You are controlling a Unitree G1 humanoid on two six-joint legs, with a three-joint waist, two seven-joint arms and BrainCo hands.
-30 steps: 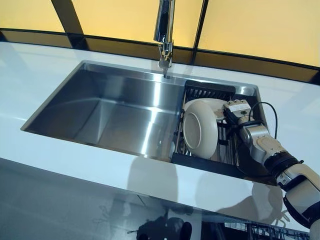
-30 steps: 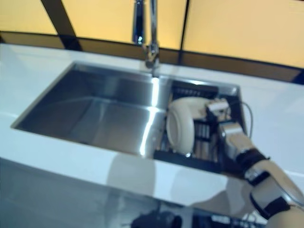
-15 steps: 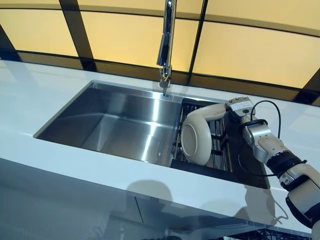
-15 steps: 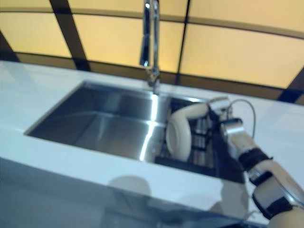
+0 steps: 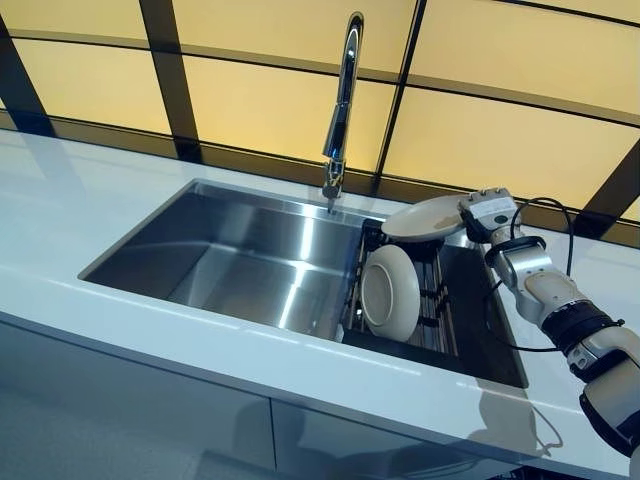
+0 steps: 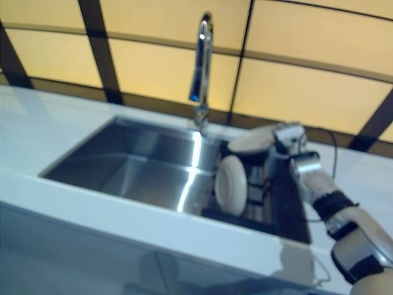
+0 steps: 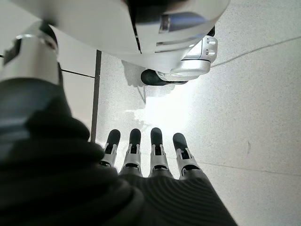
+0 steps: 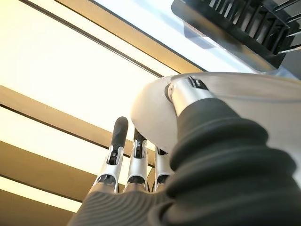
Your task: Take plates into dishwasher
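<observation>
My right hand (image 5: 487, 213) pinches the rim of a cream plate (image 5: 428, 217), thumb on one face and fingers on the other, as the right wrist view shows; the plate lies nearly flat in the air so that it clears the rack below. The black dish rack (image 5: 472, 320) sits in the right end of the steel sink (image 5: 250, 250), and a second plate (image 5: 390, 292) stands on edge in it, propped by the wires. The tap (image 5: 342, 100) rises just beside the lifted plate. My left hand (image 7: 150, 157) hangs idle over the floor, fingers straight. The dishwasher, probably below the white tabletop (image 5: 130, 325), is not shown.
</observation>
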